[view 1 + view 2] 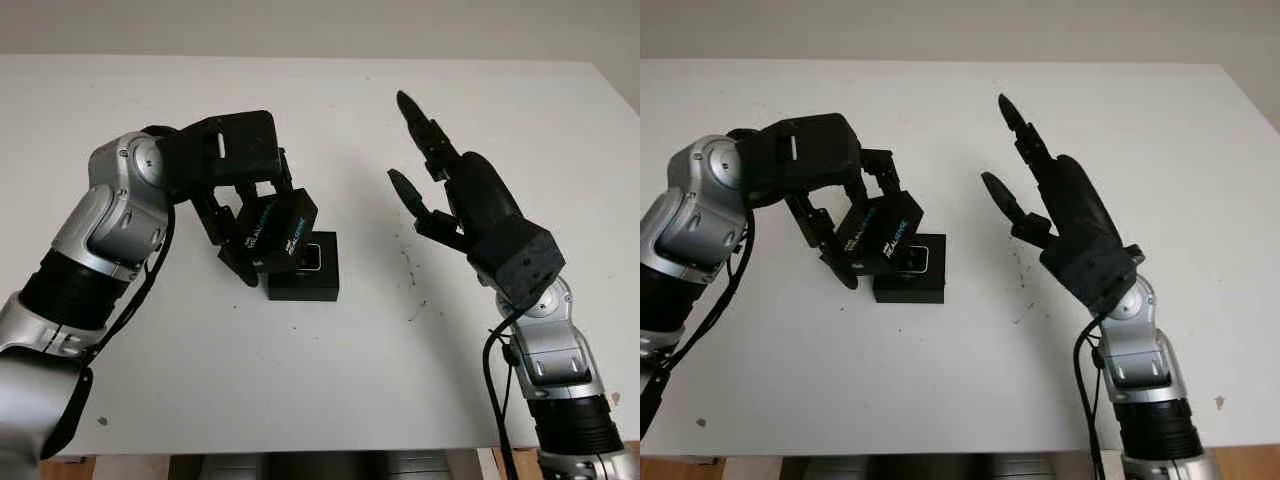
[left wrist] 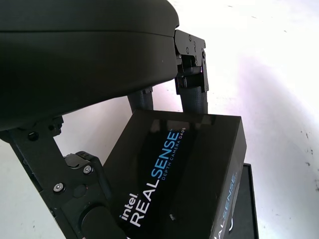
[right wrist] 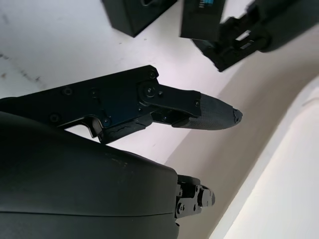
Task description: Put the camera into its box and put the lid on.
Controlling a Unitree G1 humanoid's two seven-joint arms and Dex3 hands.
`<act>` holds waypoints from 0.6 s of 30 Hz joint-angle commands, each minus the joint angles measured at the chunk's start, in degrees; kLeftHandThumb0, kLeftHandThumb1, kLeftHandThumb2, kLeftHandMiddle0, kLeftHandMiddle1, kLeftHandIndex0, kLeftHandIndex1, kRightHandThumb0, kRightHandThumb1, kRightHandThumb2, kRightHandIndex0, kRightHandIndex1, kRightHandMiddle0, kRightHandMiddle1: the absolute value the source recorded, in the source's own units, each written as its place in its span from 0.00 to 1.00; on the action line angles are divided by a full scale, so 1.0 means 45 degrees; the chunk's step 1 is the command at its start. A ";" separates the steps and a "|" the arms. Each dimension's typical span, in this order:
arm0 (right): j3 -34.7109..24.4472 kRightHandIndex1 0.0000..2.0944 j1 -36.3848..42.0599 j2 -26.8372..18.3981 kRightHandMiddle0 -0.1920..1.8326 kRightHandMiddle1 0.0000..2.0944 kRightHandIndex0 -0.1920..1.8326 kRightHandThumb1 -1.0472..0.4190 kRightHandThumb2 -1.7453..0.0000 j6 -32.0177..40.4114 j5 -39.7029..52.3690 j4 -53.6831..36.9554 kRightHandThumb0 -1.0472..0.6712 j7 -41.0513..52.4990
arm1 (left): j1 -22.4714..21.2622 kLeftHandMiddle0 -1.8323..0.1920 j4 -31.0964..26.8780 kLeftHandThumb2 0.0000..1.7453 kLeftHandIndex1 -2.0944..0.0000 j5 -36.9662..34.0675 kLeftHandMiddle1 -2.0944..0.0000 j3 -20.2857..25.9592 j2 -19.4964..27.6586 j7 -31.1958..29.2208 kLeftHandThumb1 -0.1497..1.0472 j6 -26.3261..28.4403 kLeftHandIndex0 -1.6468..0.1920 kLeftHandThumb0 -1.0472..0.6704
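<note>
Fingers [image 1: 232, 262] of your left hand [image 1: 235, 185] are clamped on the lid [image 1: 270, 232], holding it tilted above the box [image 1: 305, 267], overlapping the box's left part. That tilt looks deliberate: I'd judge you are lining one edge up before lowering it squarely. The box sits on the white tabletop [image 1: 330, 370] near the middle, and the camera [image 1: 312, 256] seems already seated inside, a pale rounded outline showing in the uncovered part. The lid is glossy black with white and blue "Intel RealSense" lettering on its face, clear in the left wrist view; the base is plain matte black. Your right hand [image 1: 470, 205] is raised over the tabletop well to the right of the box, released and carrying nothing, probably kept clear so it doesn't crowd the closing move.
</note>
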 commanded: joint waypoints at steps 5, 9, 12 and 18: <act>-0.0271 0.00 0.0099 0.0353 0.01 0.01 0.00 0.00 0.65 0.0043 0.0335 -0.0308 0.20 -0.0232 | -0.0118 0.75 0.0284 0.13 0.17 0.0024 0.13 -0.0182 -0.0336 0.0069 1.00 -0.0144 0.76 0.43; -0.0292 0.00 0.0123 0.0418 0.01 0.01 0.00 0.00 0.65 0.0095 0.0354 -0.0410 0.19 -0.0305 | -0.0147 0.75 0.0454 0.14 0.16 0.0033 0.12 -0.0365 -0.0491 0.0045 1.00 -0.0392 0.78 0.43; -0.0252 0.00 0.0184 0.0405 0.01 0.02 0.00 0.00 0.66 0.0108 0.0257 -0.0512 0.19 -0.0357 | -0.0122 0.74 0.0710 0.15 0.16 -0.0102 0.10 -0.0290 -0.0738 0.0118 1.00 -0.0377 0.77 0.44; -0.0224 0.01 0.0276 0.0494 0.01 0.02 0.01 0.00 0.66 0.0142 0.0191 -0.0630 0.18 -0.0541 | -0.0117 0.75 0.0643 0.16 0.17 -0.0183 0.08 -0.0183 -0.1057 0.0222 1.00 0.0435 0.79 0.44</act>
